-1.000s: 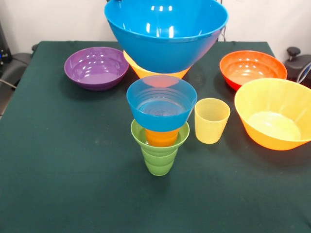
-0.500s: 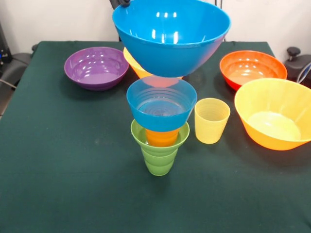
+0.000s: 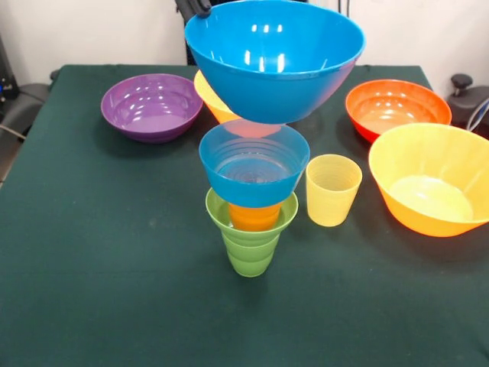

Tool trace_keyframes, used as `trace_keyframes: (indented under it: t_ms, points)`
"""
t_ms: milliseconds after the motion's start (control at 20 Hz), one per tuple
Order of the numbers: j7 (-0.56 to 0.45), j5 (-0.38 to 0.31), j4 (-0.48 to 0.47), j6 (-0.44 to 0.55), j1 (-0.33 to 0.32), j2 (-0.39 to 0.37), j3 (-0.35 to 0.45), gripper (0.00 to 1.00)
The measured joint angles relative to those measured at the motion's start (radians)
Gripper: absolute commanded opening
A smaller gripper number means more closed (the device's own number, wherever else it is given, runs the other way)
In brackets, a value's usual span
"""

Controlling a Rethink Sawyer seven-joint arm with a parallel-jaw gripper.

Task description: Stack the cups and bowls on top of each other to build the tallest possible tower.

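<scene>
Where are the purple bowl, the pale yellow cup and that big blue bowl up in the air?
purple bowl (image 3: 151, 107): front view, inner floor.
pale yellow cup (image 3: 332, 195): front view, outer wall.
big blue bowl (image 3: 271, 84): front view, outer wall.

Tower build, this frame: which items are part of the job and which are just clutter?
Job:
- tower so far: green cup, orange cup, small translucent blue bowl
- big blue bowl, held up by the gripper
- pale yellow cup
- purple bowl, red-orange bowl, two big orange bowls

Lying about:
- black gear off the table's edge
</scene>
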Motion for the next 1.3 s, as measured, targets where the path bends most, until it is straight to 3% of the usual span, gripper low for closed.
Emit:
trace_keyframes:
  t_ms: [750, 1300]
  points:
    - [0.0, -0.051, 0.002, 0.0, -0.051, 0.009, 0.0, 0.0]
    - [0.0, -0.057, 0.003, 0.0, -0.052, 0.01, 0.0, 0.0]
